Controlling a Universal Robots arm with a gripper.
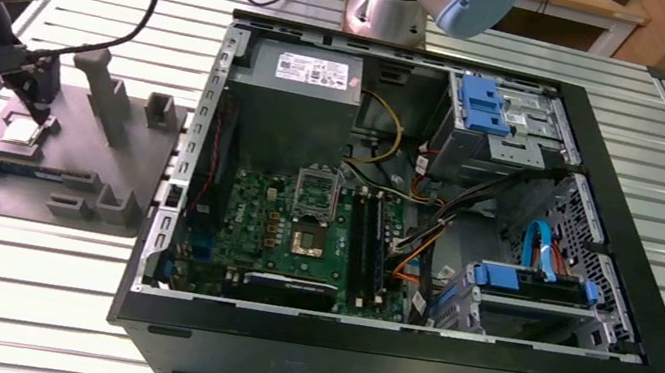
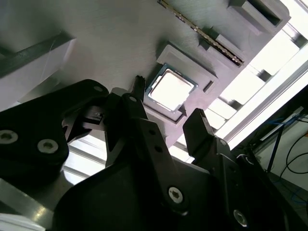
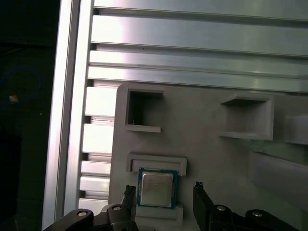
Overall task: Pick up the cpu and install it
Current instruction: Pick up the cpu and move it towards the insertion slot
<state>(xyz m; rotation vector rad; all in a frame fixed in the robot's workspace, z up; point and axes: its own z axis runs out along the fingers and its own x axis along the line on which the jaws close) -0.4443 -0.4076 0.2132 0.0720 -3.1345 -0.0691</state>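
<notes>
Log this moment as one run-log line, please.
step: pick up | gripper: open, fingers either side of cpu | cpu: flat in its pocket on grey tray, not lifted

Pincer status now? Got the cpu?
Pincer: open, holding nothing; its fingers flank the cpu, which lies in its recess on the grey tray.

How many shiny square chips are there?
1: the cpu, in a pocket of the grey tray, with the open gripper straddling it. Others could be hidden in the computer.
</notes>
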